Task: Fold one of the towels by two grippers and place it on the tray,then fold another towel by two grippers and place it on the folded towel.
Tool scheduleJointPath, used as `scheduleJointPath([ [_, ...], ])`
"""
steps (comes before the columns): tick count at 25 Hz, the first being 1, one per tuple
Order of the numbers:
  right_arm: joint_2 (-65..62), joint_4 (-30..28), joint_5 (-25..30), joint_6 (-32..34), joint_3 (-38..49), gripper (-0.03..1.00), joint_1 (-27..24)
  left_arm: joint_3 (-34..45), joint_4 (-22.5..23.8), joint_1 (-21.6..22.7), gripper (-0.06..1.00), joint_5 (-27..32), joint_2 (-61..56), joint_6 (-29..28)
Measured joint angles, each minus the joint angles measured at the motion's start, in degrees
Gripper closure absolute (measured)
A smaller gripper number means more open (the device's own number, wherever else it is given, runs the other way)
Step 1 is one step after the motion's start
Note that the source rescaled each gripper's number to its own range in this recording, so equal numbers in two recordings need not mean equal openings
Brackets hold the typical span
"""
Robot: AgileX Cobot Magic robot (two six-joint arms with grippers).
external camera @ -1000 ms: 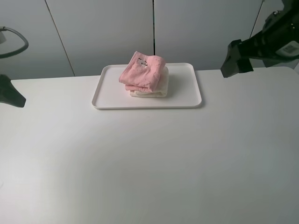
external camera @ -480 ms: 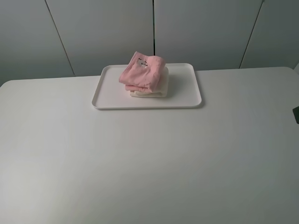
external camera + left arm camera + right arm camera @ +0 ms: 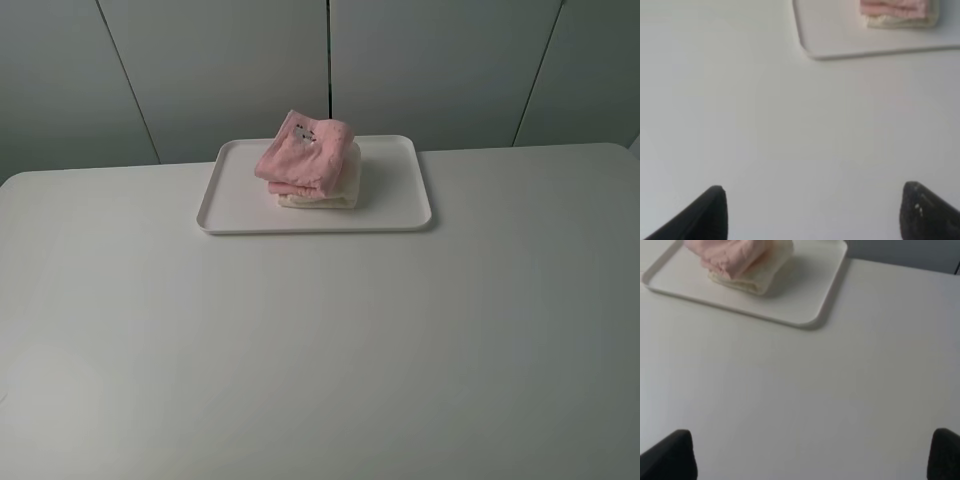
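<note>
pink towel [image 3: 305, 156] folded atop white towel [image 3: 325, 190], stack on tray [image 3: 400, 212] at far middle of counter [image 3: 320, 340]. both fingers spread, empty: left gripper [image 3: 812, 212], right gripper [image 3: 812, 455]. stack well ahead of both, neither clearly nearer. task looks done.

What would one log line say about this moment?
pink towel: on white towel | tray: holds both | left tool: open, empty | right tool: open, empty

pink towel [image 3: 893, 7]: in full view | white towel [image 3: 322, 196]: mostly covered
</note>
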Motion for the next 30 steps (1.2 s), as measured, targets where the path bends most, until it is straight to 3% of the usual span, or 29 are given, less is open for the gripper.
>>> scheduleJointPath([
  [5,-8.0,0.0,0.3,0.0,0.0,-0.03,0.0,0.0,2.2,0.0,0.03,2.1,-9.0,-1.7],
  [10,-8.6,0.1,1.4,-1.9,1.2,-0.03,0.0,0.9,8.5,0.0,0.03,4.5,-9.5,-7.6],
  [14,-8.6,1.1,-0.2,-2.5,5.1,-0.03,0.0,4.0,10.3,0.0,0.03,4.9,-9.9,-10.5],
  [22,-8.7,4.3,-4.0,-2.8,10.3,-0.03,0.0,6.8,12.6,0.0,0.03,-1.9,-9.9,-12.5],
  [30,-8.7,4.3,-4.2,-2.8,10.3,-0.03,0.0,7.3,13.3,0.0,0.03,-3.0,-9.9,-13.6],
])
